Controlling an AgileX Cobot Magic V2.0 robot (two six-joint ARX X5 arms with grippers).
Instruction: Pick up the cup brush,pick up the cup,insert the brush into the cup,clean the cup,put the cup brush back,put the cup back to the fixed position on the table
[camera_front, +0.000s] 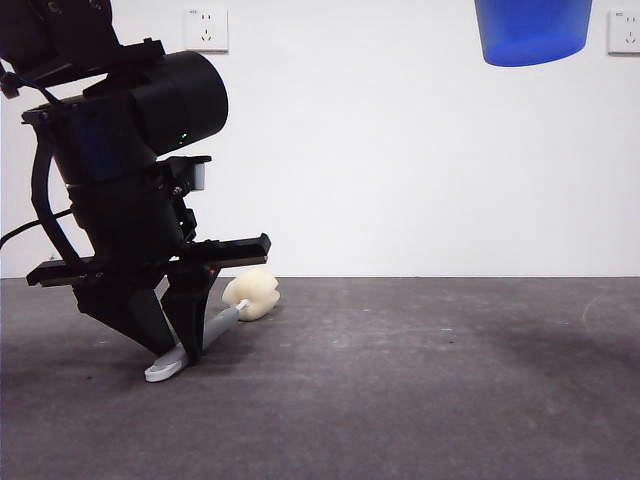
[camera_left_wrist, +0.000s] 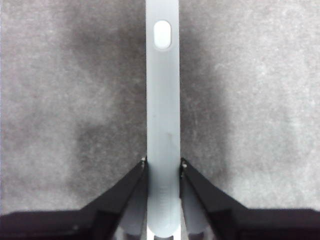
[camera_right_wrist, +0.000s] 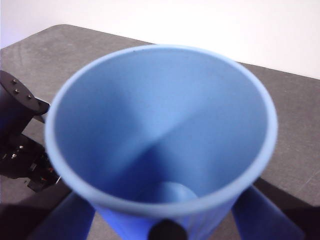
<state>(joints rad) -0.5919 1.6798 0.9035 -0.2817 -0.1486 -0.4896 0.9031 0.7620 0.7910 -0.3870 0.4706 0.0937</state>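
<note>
Near the table's left edge, the left gripper clamps the cup brush's handle lengthwise between its jaws, sponge resting on the surface, while the right gripper, closed on the cup, holds it high toward the right edge.

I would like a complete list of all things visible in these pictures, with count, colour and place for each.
cup brush: one, grey handle with cream-yellow sponge head, low on the table, handle between the left gripper's fingers.
cup: one, blue, held high above the table in the right gripper.
table: one, dark grey, under everything.
wall sockets: two, white, on the white wall behind.
left gripper: one, black, down at the table, shut on the brush handle.
right gripper: one, mostly hidden by the cup.
</note>
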